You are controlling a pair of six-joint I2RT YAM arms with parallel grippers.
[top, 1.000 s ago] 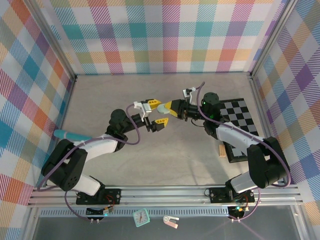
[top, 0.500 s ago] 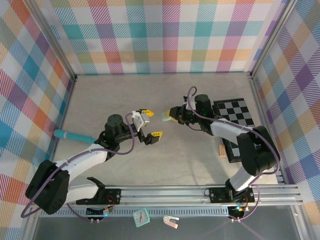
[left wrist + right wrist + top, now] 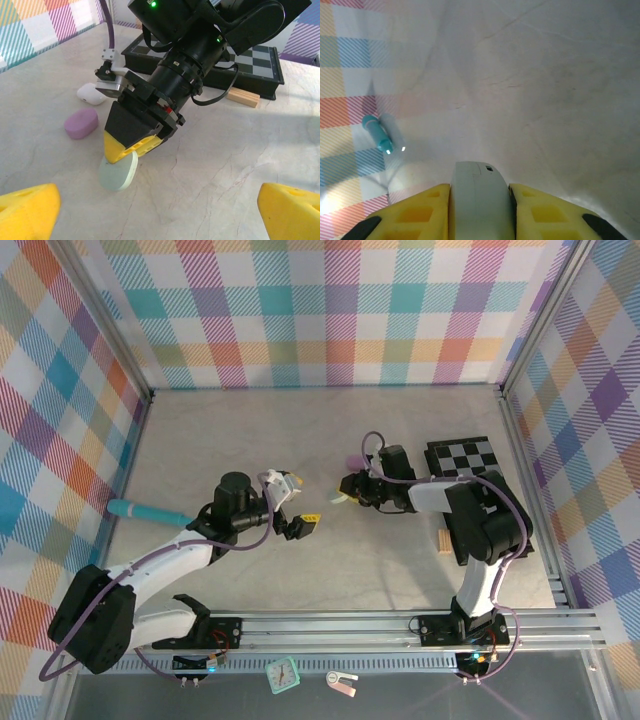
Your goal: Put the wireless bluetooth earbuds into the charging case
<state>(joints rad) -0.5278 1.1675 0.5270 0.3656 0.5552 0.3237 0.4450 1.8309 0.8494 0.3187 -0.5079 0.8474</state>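
Marble tabletop (image 3: 400,550) is taking the pale green charging case (image 3: 118,172) near its centre; your right gripper (image 3: 343,499) is clamping it on edge; your left gripper (image 3: 300,502), at 9 o'clock of it, is now gaping empty and drawing back; you cannot tell whether earbuds are sitting inside.

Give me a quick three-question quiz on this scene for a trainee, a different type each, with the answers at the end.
1. True or false: the left pincer is open and empty.
2. What does the right pincer grip? A) the pen B) the pale green case C) the wooden block
3. Fill in: next to the pink case on the table lies a ___ case.
Key: 1 true; 2 B; 3 white.
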